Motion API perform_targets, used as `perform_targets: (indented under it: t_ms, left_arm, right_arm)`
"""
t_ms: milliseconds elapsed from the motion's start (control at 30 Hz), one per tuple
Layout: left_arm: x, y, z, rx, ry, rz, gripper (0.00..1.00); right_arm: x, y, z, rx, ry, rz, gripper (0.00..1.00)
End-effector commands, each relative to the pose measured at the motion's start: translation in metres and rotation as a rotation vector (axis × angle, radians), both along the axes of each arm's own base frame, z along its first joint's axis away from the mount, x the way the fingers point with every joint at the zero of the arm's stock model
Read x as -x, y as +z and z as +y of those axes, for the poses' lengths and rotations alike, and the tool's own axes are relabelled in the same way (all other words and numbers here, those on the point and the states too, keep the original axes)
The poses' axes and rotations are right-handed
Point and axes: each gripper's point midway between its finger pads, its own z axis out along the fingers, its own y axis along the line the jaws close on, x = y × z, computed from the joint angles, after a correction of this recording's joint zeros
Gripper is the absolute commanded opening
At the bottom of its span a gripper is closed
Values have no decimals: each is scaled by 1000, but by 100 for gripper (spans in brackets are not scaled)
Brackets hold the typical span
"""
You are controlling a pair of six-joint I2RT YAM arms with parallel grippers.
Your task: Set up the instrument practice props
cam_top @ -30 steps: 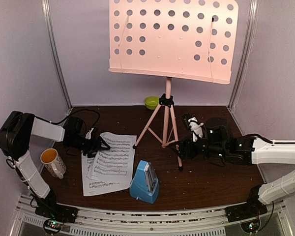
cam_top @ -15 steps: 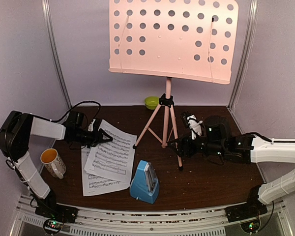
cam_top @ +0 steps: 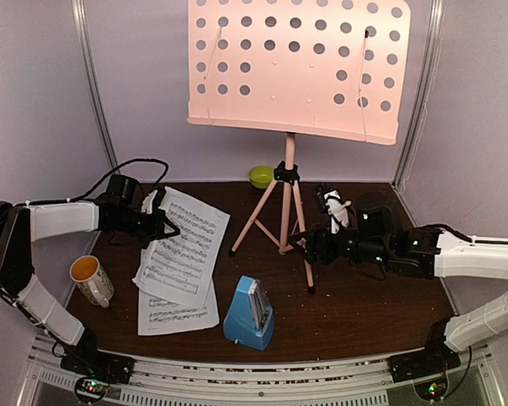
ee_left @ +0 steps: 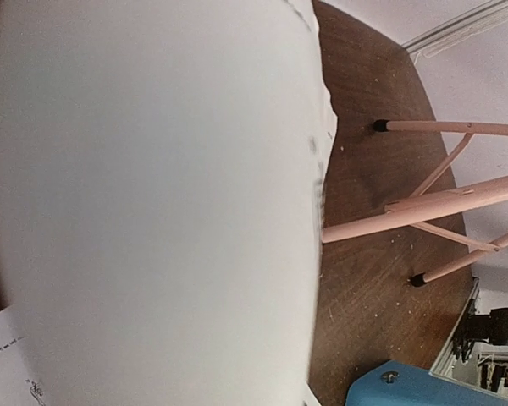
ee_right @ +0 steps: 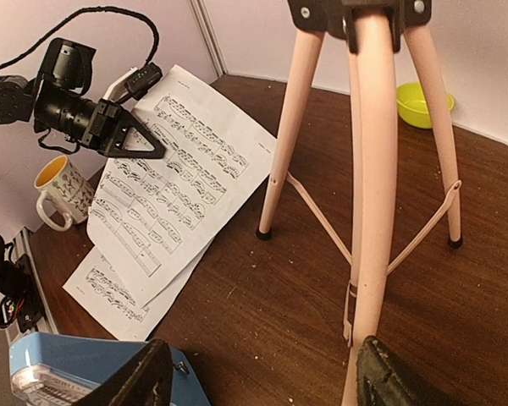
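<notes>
From above, the left gripper (cam_top: 159, 223), at the left middle of the frame, is pinched shut on the left edge of the upper white printed sheet-music page (cam_top: 184, 244). The page tilts up off the dark brown wooden table (cam_top: 364, 313). Its near end overlaps the second white printed sheet-music page (cam_top: 176, 313), which lies flat. An edge hold like this probably suits carrying the page up to the pink tripod music stand with hole-perforated desk (cam_top: 296, 63), which fills the top centre.

The right gripper (cam_top: 311, 249), right of centre, stands open about the stand's front leg, likely to steady it. The small blue pyramid metronome with clear cover (cam_top: 250, 315) stands upright at bottom centre, just beside the flat page. The white mug with orange inside (cam_top: 91, 279) sits at lower left, and the small lime-green bowl (cam_top: 261, 176) at the back behind the tripod. The left arm, mug and pages fill the space between the left wall and the tripod legs.

In the left wrist view, the held page blurs white across most of the frame and hides the fingers. Pink legs cross the right side.

In the right wrist view, two dark fingertips sit at the bottom edge with the pink leg between them, nearer the right one; whether they touch it cannot be told. The held page's free corner lies near the tripod's left leg, so any swing must clear it.
</notes>
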Motion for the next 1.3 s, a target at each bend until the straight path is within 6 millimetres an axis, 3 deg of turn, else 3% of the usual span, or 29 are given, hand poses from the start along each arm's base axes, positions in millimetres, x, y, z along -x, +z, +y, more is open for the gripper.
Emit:
perform_targets:
  t_ms: [0,167,333,433,467,633,833,900,1000,1133,1267]
  left_arm:
    - [1,48,-6,27,-60,-166,0]
    - [15,94,-9,65,-112,-302,0]
    - [34,152,-11,103,-162,-432,0]
    - [43,174,-11,113,-180,-450,0]
    - [51,200,-9,128,-174,-507,0]
    - [77,289,0,198,-137,-718,0]
    - [114,393,-1,260,-182,-918,0]
    - [125,418,-1,275,-194,-970,0]
    - [134,446,-4,311,-210,-1008,0]
    - [146,477,-11,376,-253,-1038,0]
    - [149,510,-14,459,-229,-1086,0]
  right_arm:
    - [0,32,-3,-43,-8,-63,75]
    - [4,41,-8,-64,-3,-81,75]
    - [12,64,-13,-129,14,-122,75]
    - [20,78,-15,-182,37,-138,75]
    - [27,85,-15,-211,69,-139,75]
    - [42,110,-16,-240,116,-151,74]
    - [56,149,-30,-244,102,-182,69]
    - [67,159,-33,-241,118,-191,68]
    - [80,169,-45,-234,112,-193,66]
    - [93,179,-75,-237,63,-179,65]
    - [87,213,-104,-282,-54,-227,63]
